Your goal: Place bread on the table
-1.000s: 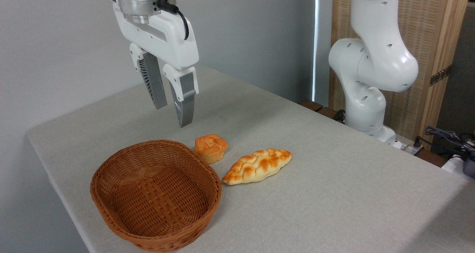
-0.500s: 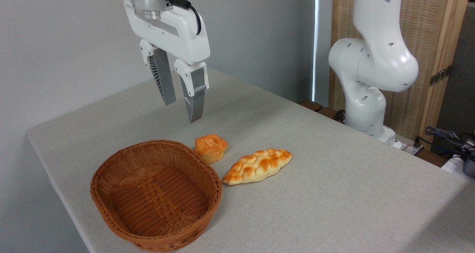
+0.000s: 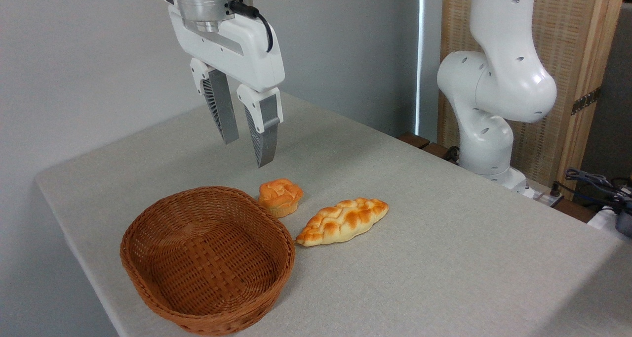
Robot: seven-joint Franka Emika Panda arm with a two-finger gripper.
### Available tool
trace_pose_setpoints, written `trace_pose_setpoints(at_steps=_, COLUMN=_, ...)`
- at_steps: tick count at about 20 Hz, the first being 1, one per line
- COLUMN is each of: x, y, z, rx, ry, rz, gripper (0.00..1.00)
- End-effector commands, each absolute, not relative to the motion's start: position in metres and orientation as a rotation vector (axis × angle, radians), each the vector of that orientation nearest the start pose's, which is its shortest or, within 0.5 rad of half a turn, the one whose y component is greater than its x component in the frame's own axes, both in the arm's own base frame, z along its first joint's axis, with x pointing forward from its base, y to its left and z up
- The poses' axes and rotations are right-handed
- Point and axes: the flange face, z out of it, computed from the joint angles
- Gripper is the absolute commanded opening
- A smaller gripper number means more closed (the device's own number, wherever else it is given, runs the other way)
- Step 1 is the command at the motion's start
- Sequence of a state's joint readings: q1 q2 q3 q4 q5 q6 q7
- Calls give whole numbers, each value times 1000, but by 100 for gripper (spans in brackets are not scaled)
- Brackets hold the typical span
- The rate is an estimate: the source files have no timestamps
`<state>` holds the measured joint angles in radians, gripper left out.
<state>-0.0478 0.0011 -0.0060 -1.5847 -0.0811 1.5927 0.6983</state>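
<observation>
Counter (image 3: 444,258): covered in grey-beige cloth.
Basket (image 3: 207,297): set on the counter, nothing seen inside.
Gripper (image 3: 247,151): held in the air above the bun, fingers spread, nothing pinched.
Bread (image 3: 342,221): laid on the counter just right of the basket.
Bun (image 3: 280,196): placed beside the basket's far rim.

Bread (image 3: 342,221) on table (image 3: 444,258), beside basket (image 3: 207,258)
</observation>
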Motion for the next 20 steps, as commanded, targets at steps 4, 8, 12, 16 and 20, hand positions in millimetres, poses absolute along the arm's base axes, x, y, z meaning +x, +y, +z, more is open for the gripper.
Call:
trace_pose_setpoints(at_steps=4, x=548, y=-32, z=626, rx=-2960, ry=1169, rz=-64, gripper=100)
trace_pose_setpoints(at_steps=8, x=548, y=-29, z=625, rx=-2935, ry=1163, rz=-47, gripper=100)
trace_pose_setpoints(at_steps=12, x=547, y=-29, z=625, rx=-2932, ry=1162, rz=-32, gripper=100)
trace_pose_setpoints(at_steps=16, x=546, y=-26, z=623, rx=-2933, ry=1160, rz=-4, gripper=100)
trace_pose_setpoints(at_steps=20, x=547, y=-25, z=623, rx=-2934, ry=1152, rz=-13, gripper=100)
